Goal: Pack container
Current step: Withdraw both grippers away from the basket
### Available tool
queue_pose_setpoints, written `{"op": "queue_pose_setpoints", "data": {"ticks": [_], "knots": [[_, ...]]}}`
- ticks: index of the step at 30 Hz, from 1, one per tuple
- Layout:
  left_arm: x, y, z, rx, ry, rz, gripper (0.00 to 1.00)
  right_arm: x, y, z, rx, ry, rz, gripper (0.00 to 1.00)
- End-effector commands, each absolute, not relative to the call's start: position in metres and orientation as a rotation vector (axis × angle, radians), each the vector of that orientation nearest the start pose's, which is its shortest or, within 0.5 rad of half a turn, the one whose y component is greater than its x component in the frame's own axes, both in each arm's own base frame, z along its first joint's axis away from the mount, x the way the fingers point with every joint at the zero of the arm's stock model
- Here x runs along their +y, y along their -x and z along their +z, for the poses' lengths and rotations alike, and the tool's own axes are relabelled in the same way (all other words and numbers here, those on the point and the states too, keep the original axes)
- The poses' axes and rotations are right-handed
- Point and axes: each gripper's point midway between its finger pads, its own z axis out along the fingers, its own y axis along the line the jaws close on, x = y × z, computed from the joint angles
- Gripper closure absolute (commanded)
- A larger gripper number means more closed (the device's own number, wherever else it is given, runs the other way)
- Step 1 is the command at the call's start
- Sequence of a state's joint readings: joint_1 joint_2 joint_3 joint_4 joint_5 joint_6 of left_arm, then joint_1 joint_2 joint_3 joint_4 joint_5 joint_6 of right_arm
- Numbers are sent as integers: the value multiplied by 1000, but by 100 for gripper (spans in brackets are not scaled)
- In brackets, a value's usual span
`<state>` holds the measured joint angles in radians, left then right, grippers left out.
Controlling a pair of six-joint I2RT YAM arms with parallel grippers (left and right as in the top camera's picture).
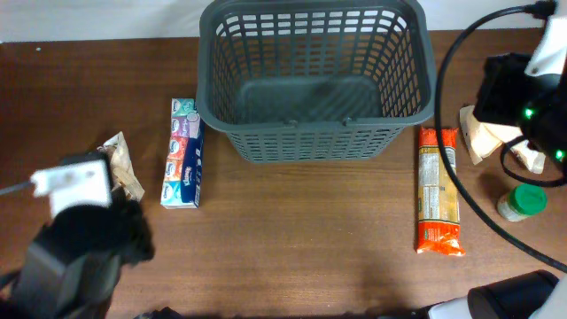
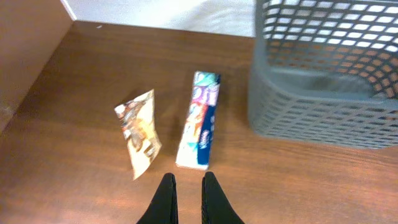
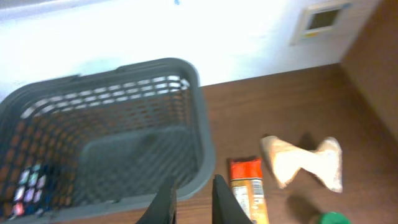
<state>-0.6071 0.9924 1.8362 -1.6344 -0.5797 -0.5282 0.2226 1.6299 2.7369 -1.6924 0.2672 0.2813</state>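
The container point(image 1: 315, 133) is a large dark grey slotted basket at the back centre, with nothing in it. It also shows in the left wrist view point(image 2: 311, 106) and the right wrist view point(image 3: 93, 155). My left gripper point(image 2: 186, 190) is slightly open and empty above the table. It is just short of a tissue pack point(image 2: 200, 121) and a snack packet point(image 2: 140, 130). My right gripper point(image 3: 189, 193) is slightly open and empty, high to the right of the basket. An orange pasta pack point(image 3: 249, 190) lies beside the basket.
In the overhead view the tissue pack point(image 1: 183, 152) and snack packet point(image 1: 122, 164) lie left of the basket. The pasta pack point(image 1: 439, 190), a beige bag point(image 1: 483, 135) and a green-lidded jar point(image 1: 523, 202) lie to its right. A black cable point(image 1: 452, 142) arcs over the right side.
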Motion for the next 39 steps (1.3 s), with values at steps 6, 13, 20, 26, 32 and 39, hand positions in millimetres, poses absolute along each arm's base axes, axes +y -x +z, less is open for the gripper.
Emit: {"op": "queue_pose_setpoints", "data": {"ticks": [6,13,20,26,32,39], "knots": [[22,-144,408,2139,263,51,90,-25,-256,490,2080,-389,-205,82],[26,-144,409,2136,190,115,42,-71,-219,433,2222,-585,-352,60],[40,-145,416,2095,197,225,7,-87,-177,382,2331,-747,-346,3],[44,-145,418,2080,211,254,0,-89,-163,344,2429,-819,-362,1],[44,-145,418,2081,210,255,0,-94,-176,301,2542,-874,-394,1],[42,-145,417,2088,204,242,0,-107,-219,240,2676,-1014,-316,1]]}}
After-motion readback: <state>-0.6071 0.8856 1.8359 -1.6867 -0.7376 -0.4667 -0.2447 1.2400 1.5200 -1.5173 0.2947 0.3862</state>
